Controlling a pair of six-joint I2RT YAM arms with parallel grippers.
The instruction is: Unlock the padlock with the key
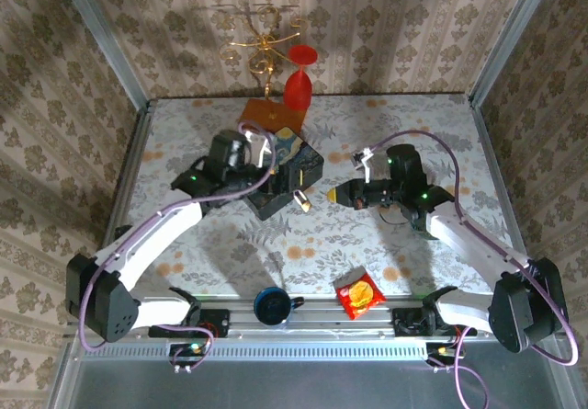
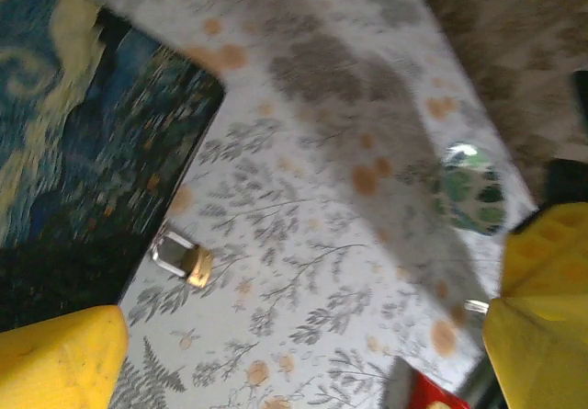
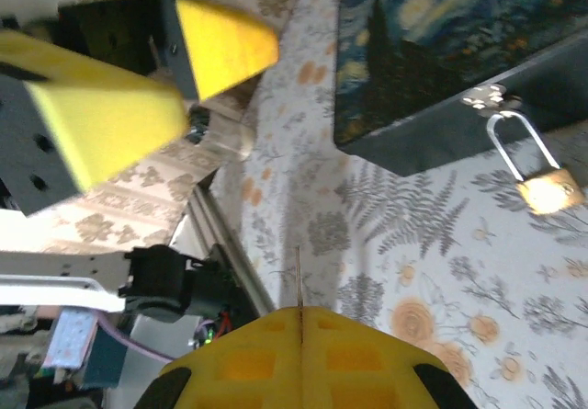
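Gripping the key (image 3: 299,278), the right end effector (image 3: 299,312) faced the padlock (image 3: 548,191) hanging off the box (image 3: 441,60); the left end effector (image 2: 299,340) stood released.

I see my desk (image 1: 312,244) under a pale cloth with leaves and orange flowers. A dark-blue painted box (image 1: 292,175) sits near the middle. A red snack packet (image 1: 358,296) and a dark round cup (image 1: 271,305) lie at the near edge. An orange board (image 1: 265,112) is at the back.

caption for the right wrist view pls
Small brass padlock, silver shackle, hooked on clasp of dark-blue painted box, beyond right gripper pinching thin key.
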